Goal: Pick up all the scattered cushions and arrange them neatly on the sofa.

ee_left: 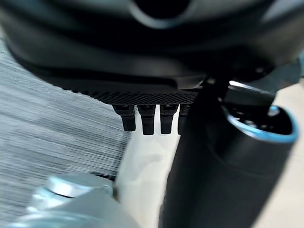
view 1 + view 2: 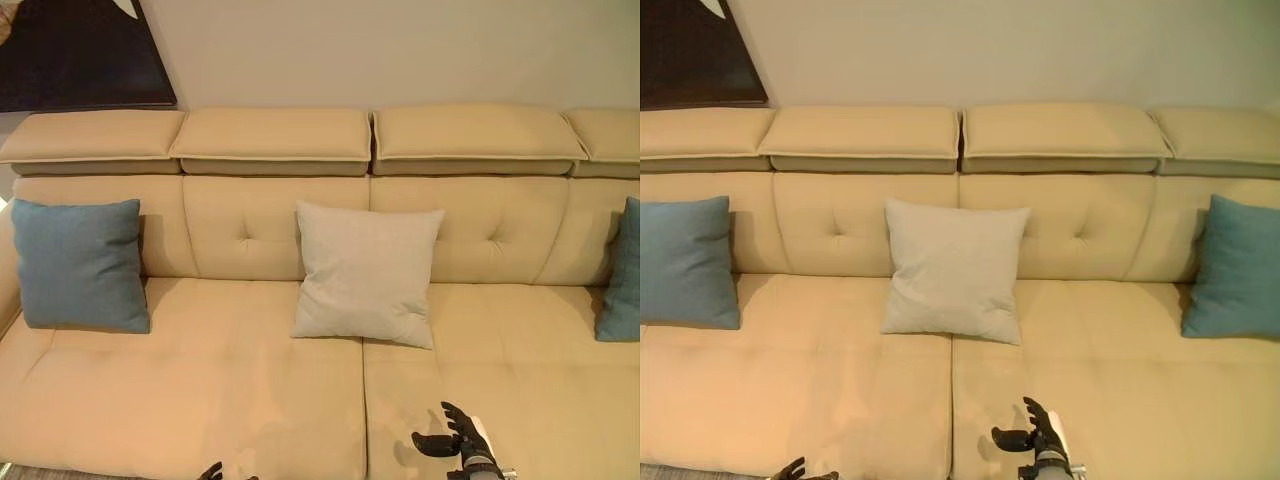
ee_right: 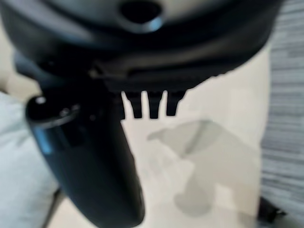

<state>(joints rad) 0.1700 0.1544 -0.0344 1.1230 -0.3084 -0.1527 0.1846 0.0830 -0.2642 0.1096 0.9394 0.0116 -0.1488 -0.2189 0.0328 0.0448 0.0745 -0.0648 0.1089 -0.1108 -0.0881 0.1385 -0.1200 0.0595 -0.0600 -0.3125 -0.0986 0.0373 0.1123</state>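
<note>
Left eye view: cushions [image 2: 367,272] on sofa [image 2: 200,380].

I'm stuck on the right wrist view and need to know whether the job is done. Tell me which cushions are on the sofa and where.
Observer: Three in all. The pale grey cushion stands propped against the backrest at the middle of the sofa.
Operator: Give me the other two.
Observer: The left blue cushion leans on the backrest at the left end, and the right blue cushion does the same at the right end.
Operator: Report the left hand.
Observer: The left hand is low by the seat's front edge, fingers straight, holding nothing.
</note>
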